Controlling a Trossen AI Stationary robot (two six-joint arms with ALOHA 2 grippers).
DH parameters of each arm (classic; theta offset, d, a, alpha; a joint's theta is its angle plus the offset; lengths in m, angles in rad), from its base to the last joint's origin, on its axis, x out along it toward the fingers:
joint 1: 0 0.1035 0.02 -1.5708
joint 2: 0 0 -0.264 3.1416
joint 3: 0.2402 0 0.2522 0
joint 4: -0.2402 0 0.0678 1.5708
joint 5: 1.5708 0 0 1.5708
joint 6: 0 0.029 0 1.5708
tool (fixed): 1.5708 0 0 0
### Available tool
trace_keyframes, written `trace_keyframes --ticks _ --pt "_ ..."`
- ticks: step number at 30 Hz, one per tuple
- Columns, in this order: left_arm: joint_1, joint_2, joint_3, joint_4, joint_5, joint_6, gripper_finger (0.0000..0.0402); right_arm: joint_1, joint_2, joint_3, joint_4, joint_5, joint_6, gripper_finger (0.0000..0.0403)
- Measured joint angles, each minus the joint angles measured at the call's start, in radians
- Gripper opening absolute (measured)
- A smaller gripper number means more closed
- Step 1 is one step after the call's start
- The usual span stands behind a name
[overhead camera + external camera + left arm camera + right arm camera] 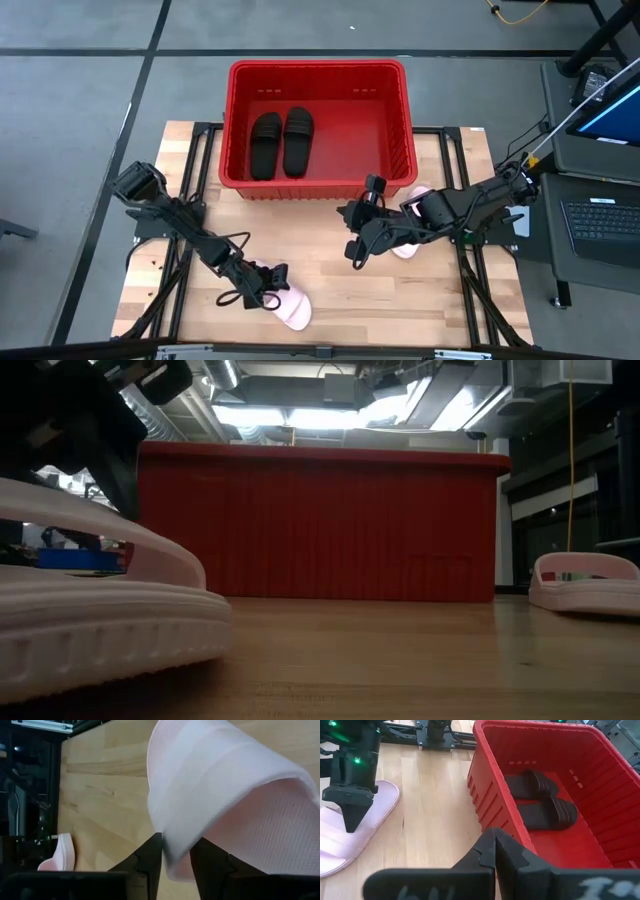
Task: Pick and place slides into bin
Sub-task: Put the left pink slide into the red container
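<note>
Grabbing the third slide looks like the step in hand. The two black slides (281, 143) already lie side by side in the left half of the red bin (404, 100), which sits at the far edge of the desk (330, 290), so both pale pink ones are left.

The left pincer (175, 855) is down at the near pink slide (285, 305), close to the front edge of the desk. From the left wrist view its two fingers (150, 857) stand narrow on either side of the strap edge, so I'd say it's pinching the strap, though I can't tell how firm the hold is. In the low view the sole seems to rest flat on the wood, so no lift yet as far as I can see.

The right pincer (495, 851) hovers just in front of the bin's near wall, fingers closed together and holding nothing. The other pink slide (410, 225) lies right beside and partly under that arm, near the bin's front right corner.

Next move, my guess: lift the near slide clear of the desk, carry it over the bin wall, and drop it in the empty right half. Soft strap could slip, so a steady lift matters.
</note>
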Motion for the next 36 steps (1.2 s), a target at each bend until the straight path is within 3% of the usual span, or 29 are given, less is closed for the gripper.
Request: trace_keyframes --ticks 7,15,22,29,36 --pt "0.016 0.005 0.001 0.008 -0.074 -0.091 0.0012 0.000 0.000 0.000 0.000 0.000 -0.001 0.0003" --pt "0.024 -0.010 0.009 -0.019 -0.359 -0.258 0.0007 0.000 0.000 0.000 0.000 0.000 -0.006 0.0003" --pt "0.026 -0.046 0.077 -0.088 -0.547 -0.351 0.0005 0.000 0.000 0.000 0.000 0.000 -0.035 0.0003" --pt "0.037 -0.087 0.168 -0.166 -0.752 -0.368 0.0004 0.003 0.000 0.000 0.000 0.004 -0.031 0.0003" --pt "0.049 -0.128 0.300 -0.222 -0.933 -0.350 0.0004 0.022 0.000 0.000 0.008 0.086 -0.037 0.0002"
